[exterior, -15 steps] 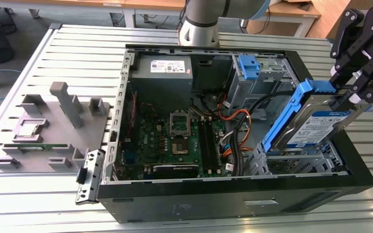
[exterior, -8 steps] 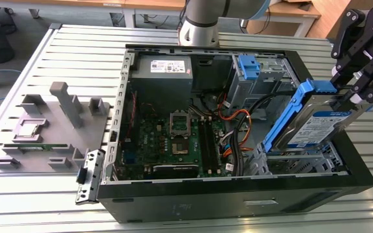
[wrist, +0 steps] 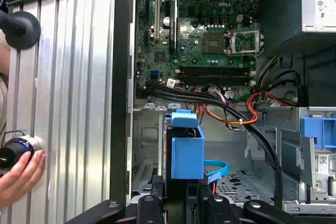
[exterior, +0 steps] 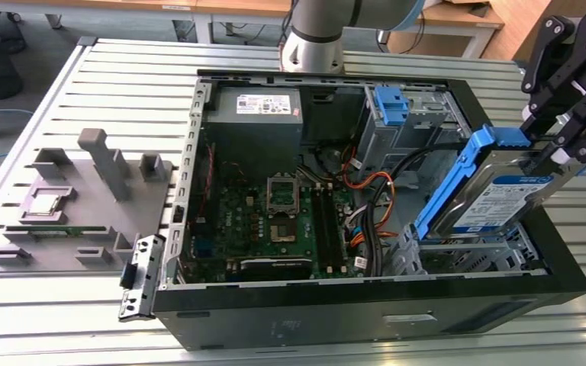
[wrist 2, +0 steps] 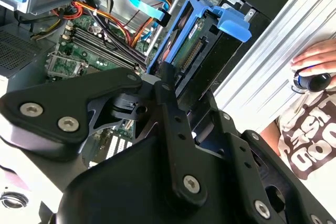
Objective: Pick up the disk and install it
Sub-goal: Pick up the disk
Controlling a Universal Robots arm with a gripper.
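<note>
- Silver slatted metal forms the table [exterior: 28,335], on which everything is set
- A black computer case [exterior: 375,320] is laid on its side with the panel off, so the inside is exposed
- A green motherboard [exterior: 272,213] is seen on the floor of the case, with orange, black and blue cables run beside it
- A grey power supply [exterior: 257,107] is fitted at the far end of the case; a white label with dark print is stuck on it
- The black gripper [exterior: 561,156] is clamped on the disk [exterior: 502,202], gripped at its raised end
- The disk is held tilted above the metal drive cage [exterior: 476,255], at the case's near corner on the exterior view's right, its lower end at the cage's top
- The disk is a flat silver slab, framed along its edges by a blue plastic bracket [exterior: 456,183] and faced with a white-and-blue label carrying small dark print
- In the first wrist view a person's hand [wrist: 18,174] is rested on a small round knob on the table
- A small square silver chip [exterior: 46,202] is seated in a grey holder [exterior: 104,160], well apart from the case
</note>
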